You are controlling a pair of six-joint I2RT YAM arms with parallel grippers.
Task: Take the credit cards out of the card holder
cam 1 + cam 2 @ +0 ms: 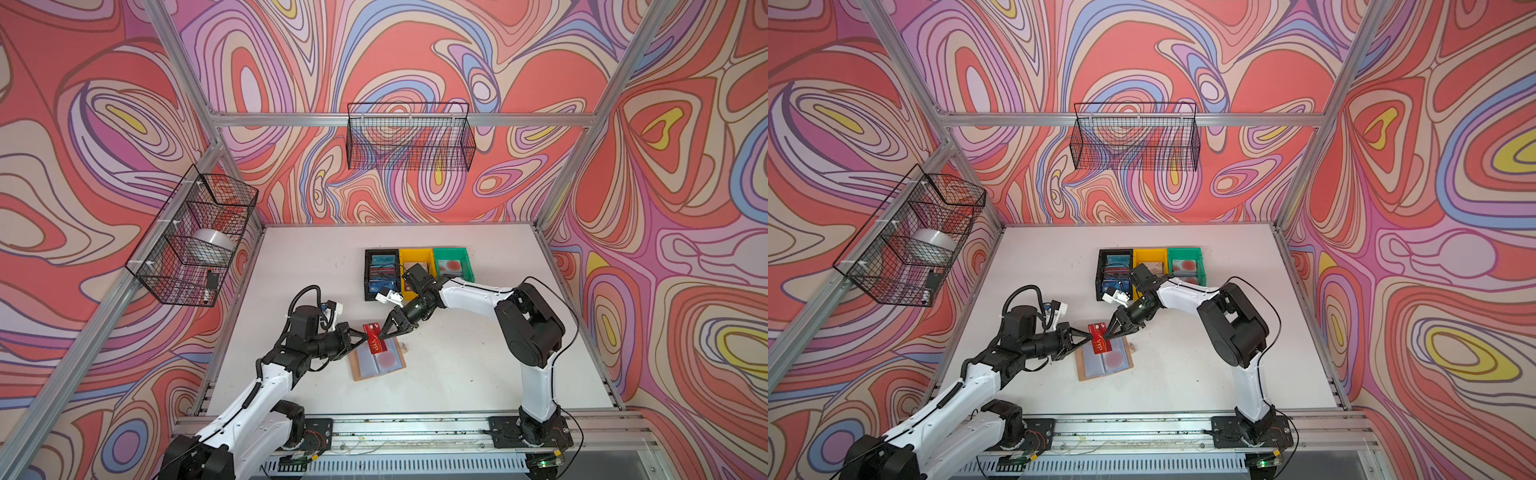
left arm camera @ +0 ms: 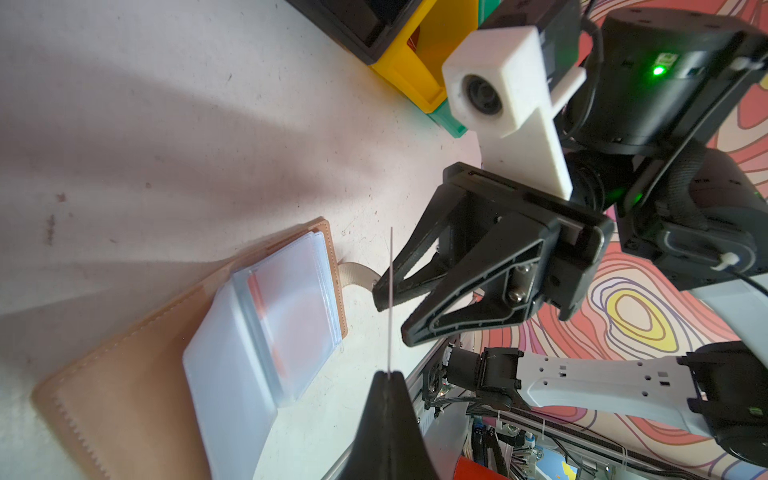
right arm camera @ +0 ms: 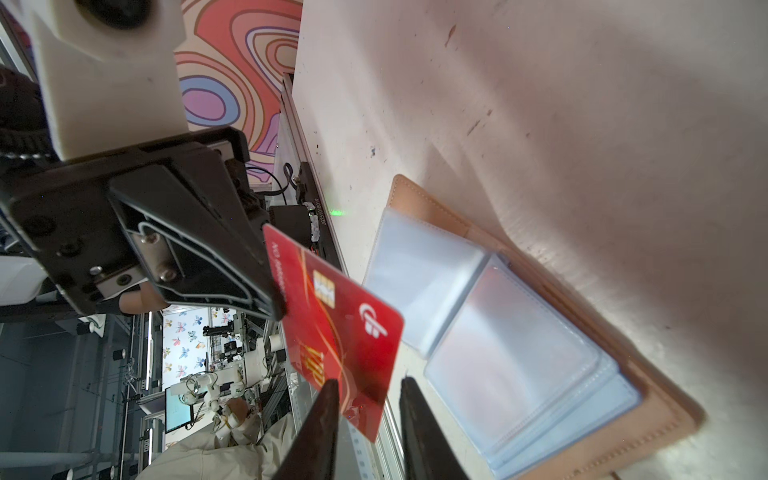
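Observation:
The card holder [image 1: 360, 365] lies open on the white table, tan leather with clear sleeve pages [image 3: 511, 365]. A white card with a red disc [image 1: 388, 358] shows inside one sleeve. Just above the holder hangs a red credit card [image 1: 376, 337] [image 3: 336, 328] with gold lettering. My left gripper [image 1: 365, 334] [image 2: 388, 376] is shut on one end of it; in the left wrist view the card [image 2: 391, 299] appears edge-on. My right gripper [image 1: 380, 333] [image 3: 370, 392] stands open, its jaws apart on either side of the card's other corner.
Behind the holder stand a black bin [image 1: 368, 274], a yellow bin [image 1: 415, 250] and a green bin [image 1: 451, 250] in a row, each with cards in it. Wire baskets hang on the left wall [image 1: 195, 237] and the back wall [image 1: 409, 137].

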